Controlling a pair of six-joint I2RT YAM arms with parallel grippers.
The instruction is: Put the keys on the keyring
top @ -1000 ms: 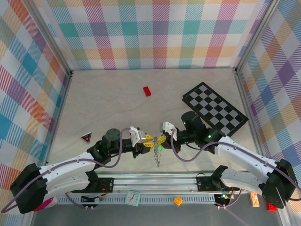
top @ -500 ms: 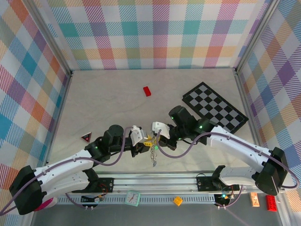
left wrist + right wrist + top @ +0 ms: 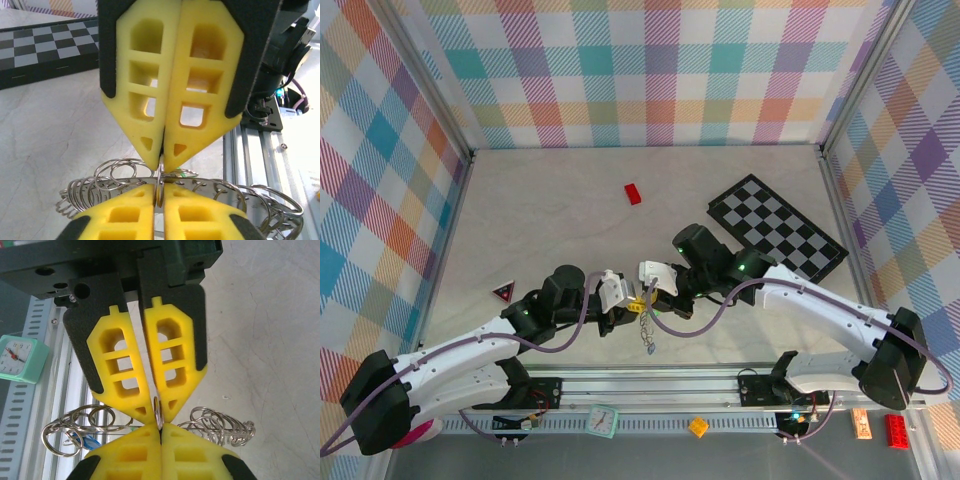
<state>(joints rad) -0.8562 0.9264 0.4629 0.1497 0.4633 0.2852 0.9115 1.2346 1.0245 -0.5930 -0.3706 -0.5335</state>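
While both tools are pinching it from opposite sides, the thin silvery-grey metal keyring (image 3: 225, 425) is hanging well above the pale marbled tabletop (image 3: 550, 220), near the front rail (image 3: 650, 385) at mid-width. You are dealing with a light, springy, slippery bundle of wire loops. It is likely going to twist and slide between the yellow foam pads (image 3: 125, 220) rather than resist, so I would be gripping one single strand edge-on, close to the tips, as both tools are doing.

The left tool (image 3: 159, 192) is clamping narrow on that strand. The right tool (image 3: 160, 432) is sitting fully closed on the same strand from the other side, tip to tip. What may be the blue-headed key (image 3: 87, 442) is showing as a speck among the loops in the right wrist view, though it is too small to be sure.

Your left arm (image 3: 470, 355) and right arm (image 3: 820, 315) are reaching forward and inward, wrists turning toward each other so the fingers are meeting nose to nose at the centre.
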